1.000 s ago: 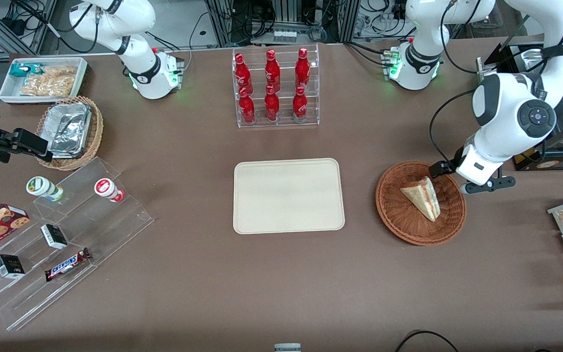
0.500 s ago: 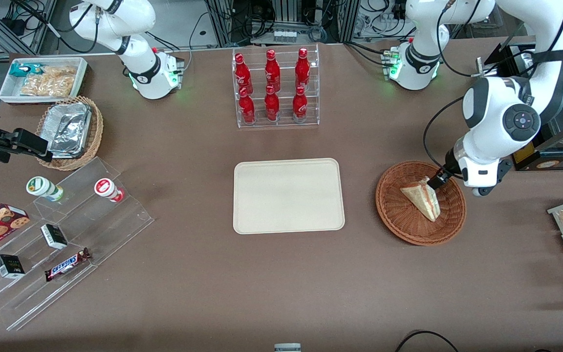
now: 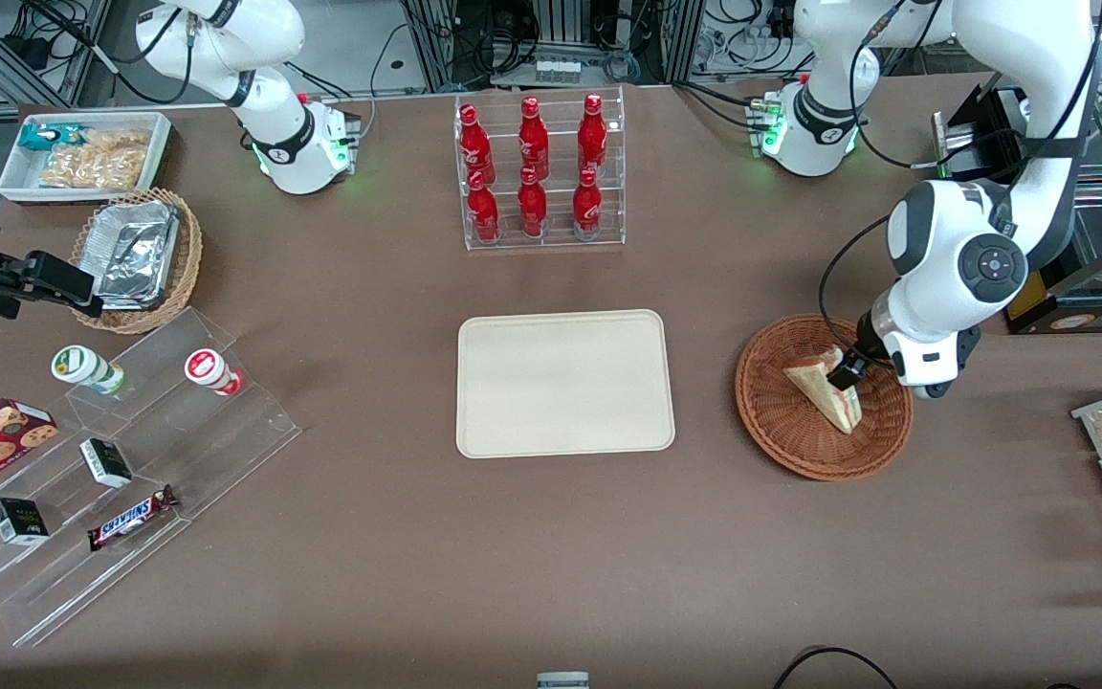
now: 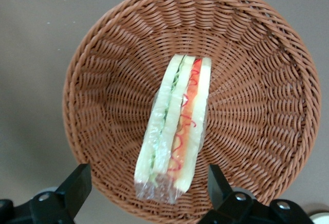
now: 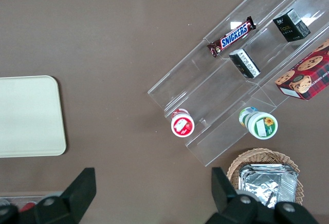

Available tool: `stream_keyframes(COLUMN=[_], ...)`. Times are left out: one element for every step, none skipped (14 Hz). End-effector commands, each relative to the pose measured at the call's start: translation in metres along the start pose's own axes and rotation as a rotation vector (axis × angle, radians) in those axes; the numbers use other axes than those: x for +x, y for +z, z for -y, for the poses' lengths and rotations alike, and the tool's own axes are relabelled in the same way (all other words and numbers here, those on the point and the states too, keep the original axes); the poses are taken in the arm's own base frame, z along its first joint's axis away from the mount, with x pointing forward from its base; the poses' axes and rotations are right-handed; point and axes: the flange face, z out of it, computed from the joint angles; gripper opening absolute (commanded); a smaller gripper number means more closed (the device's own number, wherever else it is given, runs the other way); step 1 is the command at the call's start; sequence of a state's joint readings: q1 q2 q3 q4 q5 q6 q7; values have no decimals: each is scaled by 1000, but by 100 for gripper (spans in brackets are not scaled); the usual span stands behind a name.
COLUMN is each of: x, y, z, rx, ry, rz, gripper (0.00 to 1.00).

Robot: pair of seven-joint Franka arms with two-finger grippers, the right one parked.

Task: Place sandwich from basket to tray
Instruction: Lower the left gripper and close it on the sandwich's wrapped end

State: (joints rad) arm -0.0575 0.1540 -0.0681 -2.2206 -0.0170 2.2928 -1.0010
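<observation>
Now the open claw (image 4: pixel 146 196) is above the wrapped triangular sandwich (image 4: pixel 176 126) in the woven wicker basket (image 3: pixel 781 421), on a brown counter (image 3: pixel 551 555).

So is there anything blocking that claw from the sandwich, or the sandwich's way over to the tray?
Nothing visible. The open gripper hangs right over the sandwich in the basket, and only bare table lies between it and the tray.
</observation>
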Motion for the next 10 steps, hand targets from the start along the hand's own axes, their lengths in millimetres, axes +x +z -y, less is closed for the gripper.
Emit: stream_keyframes(x=[-9, -20, -20, -22, -23, -23, -22, -23, -23, -22], y=[9, 9, 7, 5, 6, 9, 11, 12, 14, 17], z=[-10, -15, -14, -14, -14, -13, -13, -14, -15, -15], rx=[-11, -7, -5, -2, 0, 1, 3, 3, 4, 8], ry=[14, 85, 160, 225, 251, 253, 255, 256, 256, 253], rz=[-3, -3, -2, -1, 1, 2, 4, 4, 5, 10], gripper=[100, 100, 100, 100, 100, 100, 100, 100, 100, 100])
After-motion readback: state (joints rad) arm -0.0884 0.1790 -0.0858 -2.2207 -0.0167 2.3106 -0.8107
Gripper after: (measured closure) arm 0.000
